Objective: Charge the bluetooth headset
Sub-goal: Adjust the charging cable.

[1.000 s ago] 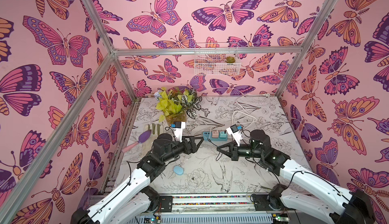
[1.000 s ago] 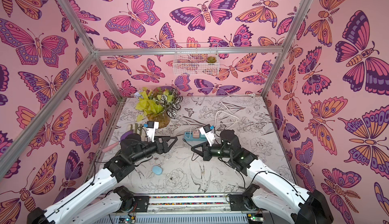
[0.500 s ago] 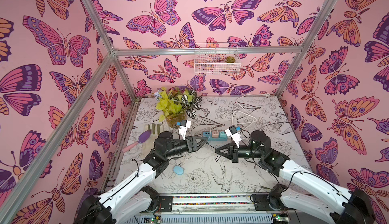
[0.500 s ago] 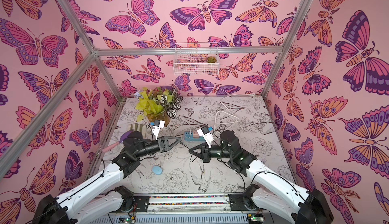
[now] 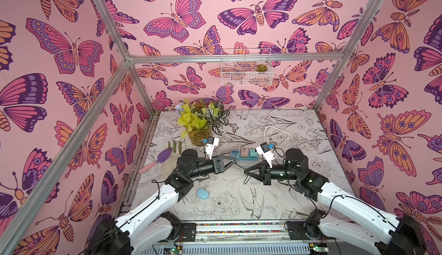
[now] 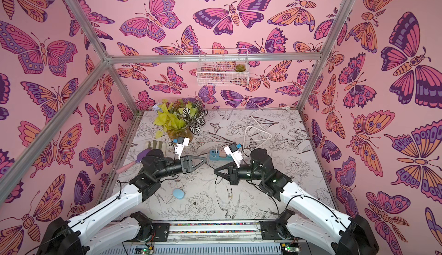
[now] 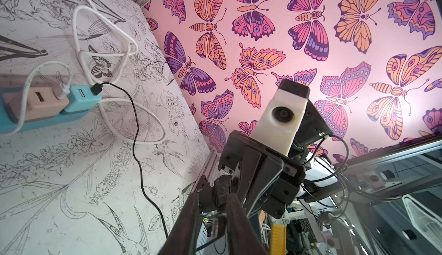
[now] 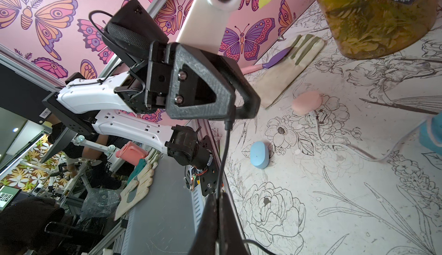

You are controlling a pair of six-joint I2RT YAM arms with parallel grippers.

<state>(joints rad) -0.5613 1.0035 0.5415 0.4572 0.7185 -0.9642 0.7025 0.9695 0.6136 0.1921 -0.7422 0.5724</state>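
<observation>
While right jaws clamp and left jaws close on thin black cable (image 8: 224,151) | smooth oval blue case (image 8: 259,154) lies apart

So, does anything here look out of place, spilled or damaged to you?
Nothing looks spilled or damaged. The only untidy thing is the white cable, which lies in loose, crossing loops behind the power strip.
</observation>
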